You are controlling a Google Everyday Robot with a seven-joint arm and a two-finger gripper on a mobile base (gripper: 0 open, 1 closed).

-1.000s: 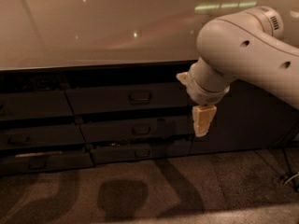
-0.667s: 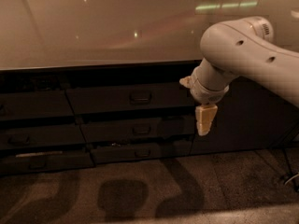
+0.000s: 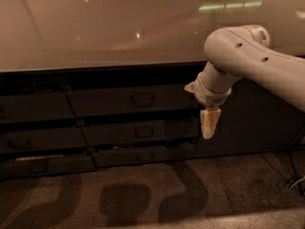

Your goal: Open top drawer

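The top drawer is the uppermost dark front in the middle column under the counter. It is closed, with a small loop handle at its centre. My gripper hangs from the white arm and points down, with its pale fingers open and empty. It is in front of the drawer column's right end, right of the handle and a little below it, not touching the handle.
Two shallower drawers lie below the top one. More drawer fronts are at the left. A dark cabinet panel is at the right. The glossy counter top runs above. Carpet floor is in front, and cables are at the far right.
The arm's upper part has shifted slightly down and to the left. The gripper stays at almost the same spot, and the drawers are unchanged.
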